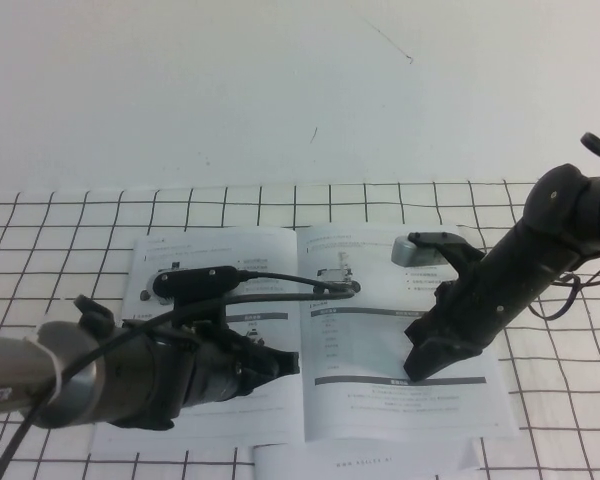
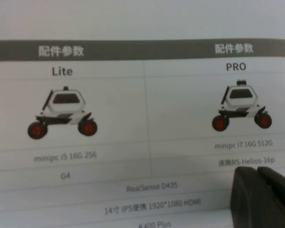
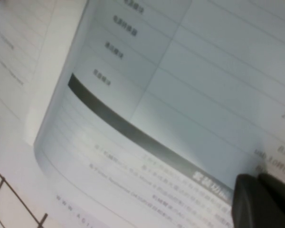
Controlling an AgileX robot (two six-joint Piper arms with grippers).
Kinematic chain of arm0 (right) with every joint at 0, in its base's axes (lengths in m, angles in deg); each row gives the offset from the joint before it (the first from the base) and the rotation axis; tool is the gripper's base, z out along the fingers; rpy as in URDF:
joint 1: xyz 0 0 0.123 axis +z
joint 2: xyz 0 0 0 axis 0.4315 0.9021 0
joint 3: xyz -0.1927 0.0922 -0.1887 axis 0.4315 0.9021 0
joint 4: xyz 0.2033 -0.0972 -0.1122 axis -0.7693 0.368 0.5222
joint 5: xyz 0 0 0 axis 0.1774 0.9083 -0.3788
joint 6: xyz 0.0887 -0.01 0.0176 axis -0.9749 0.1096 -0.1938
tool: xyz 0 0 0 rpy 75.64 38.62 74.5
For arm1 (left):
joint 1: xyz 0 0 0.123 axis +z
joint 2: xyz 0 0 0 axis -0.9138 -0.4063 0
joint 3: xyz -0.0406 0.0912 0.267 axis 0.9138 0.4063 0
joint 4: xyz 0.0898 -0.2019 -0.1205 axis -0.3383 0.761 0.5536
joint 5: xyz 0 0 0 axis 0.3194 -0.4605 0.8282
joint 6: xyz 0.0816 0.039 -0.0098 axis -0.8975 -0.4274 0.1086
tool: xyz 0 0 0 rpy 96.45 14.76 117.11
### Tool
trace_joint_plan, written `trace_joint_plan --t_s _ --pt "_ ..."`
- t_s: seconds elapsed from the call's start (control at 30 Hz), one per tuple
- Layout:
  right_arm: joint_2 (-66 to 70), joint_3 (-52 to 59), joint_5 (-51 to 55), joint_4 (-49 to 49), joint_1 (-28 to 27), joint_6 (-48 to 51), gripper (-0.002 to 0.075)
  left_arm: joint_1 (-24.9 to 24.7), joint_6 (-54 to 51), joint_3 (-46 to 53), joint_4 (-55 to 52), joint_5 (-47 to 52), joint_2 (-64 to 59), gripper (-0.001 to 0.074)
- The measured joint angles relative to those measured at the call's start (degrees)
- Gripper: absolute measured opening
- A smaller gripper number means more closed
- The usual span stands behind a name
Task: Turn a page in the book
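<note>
The book (image 1: 375, 405) lies open and flat on the checked cloth. Its left-hand page (image 1: 215, 248) shows white wheeled rover photos in the left wrist view (image 2: 133, 152). Its right-hand page (image 1: 365, 335) carries a small device photo and grey-barred tables, also seen in the right wrist view (image 3: 190, 80). My left gripper (image 1: 288, 362) is shut and empty, low over the left-hand page near the spine; its tips (image 2: 258, 172) are just above the print. My right gripper (image 1: 420, 372) is shut and empty, tips (image 3: 258, 179) down at the right-hand page's lower grey bar.
A plain white sheet (image 1: 365, 460) with one tiny print line sticks out under the book's near edge. The black-grid cloth (image 1: 560, 400) covers the table. A white wall (image 1: 280, 90) rises behind. The left arm's cable (image 1: 280, 285) crosses the left-hand page.
</note>
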Motion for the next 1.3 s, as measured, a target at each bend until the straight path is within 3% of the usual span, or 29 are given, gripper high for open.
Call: trace_joint_plan --t_s 0.27,0.43,0.93,1.1,1.3 --pt "-2.35 0.93 -1.02 -0.73 0.66 0.33 0.0001 0.02 -3.25 -0.62 -0.46 -0.22 -1.94 -0.0003" --pt "-10.59 1.06 -1.97 0.79 0.98 0.33 0.0001 0.02 -6.39 -0.48 -0.59 -0.11 1.27 -0.0003" --pt "-41.28 0.68 3.32 26.70 0.98 -7.13 0.0000 0.02 -11.25 0.41 -0.87 12.01 39.43 -0.0003" --pt "-50.29 0.68 5.52 32.63 0.98 -10.01 0.0000 0.12 -2.82 0.41 -7.94 21.91 46.79 -0.0003" --pt "-58.72 1.89 11.98 34.18 0.98 -12.09 0.0000 0.12 16.92 0.54 -32.36 36.32 46.90 -0.0003"
